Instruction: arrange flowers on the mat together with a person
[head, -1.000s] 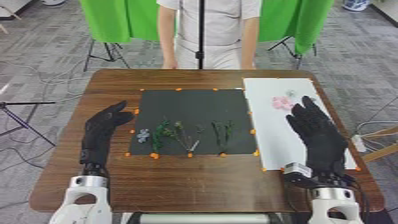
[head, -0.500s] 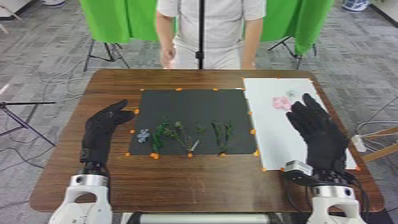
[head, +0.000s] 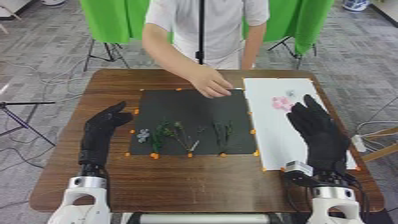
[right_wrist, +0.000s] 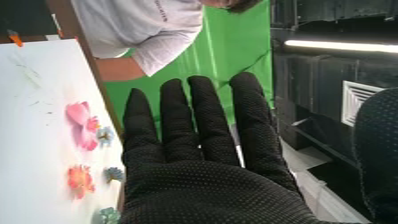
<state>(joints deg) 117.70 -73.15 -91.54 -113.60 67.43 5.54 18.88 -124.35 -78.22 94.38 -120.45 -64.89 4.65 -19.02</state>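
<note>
Left hand (head: 104, 125): just left of the mat, fingers extended and thumb apart, only slightly open, nothing in hold. Risk: a sweep to the right at low height could catch the blue-grey flower (head: 143, 135), which lies by the mat's near-left edge.

Dark mat (head: 191, 106): leafy green stems (head: 158, 137) lie left on the near half, and thin stems (head: 227, 134) lie farther right. Leaves crowd together at left; lifting one stem could drag its neighbour. Orange tabs (head: 155, 156) mark the edges; a snagged tab could shift the mat. Best room for placing: the far half.

Person's hand (head: 210, 82): over the mat's far edge, right of centre, fingers pointing down; cannot tell if it holds anything. Probably choosing or indicating a spot. If a robot arm enters the far half at the same time, contact is likely.

White sheet (head: 271, 142): pink flower (head: 282, 103) on its far part; orange-red flower (right_wrist: 80, 181) also on it.

Right hand (head: 322, 137): above the sheet's right side, fingers nearly straight, wide open, holding nothing. Lowering it flat could crush petals; approach needs clearance.
</note>
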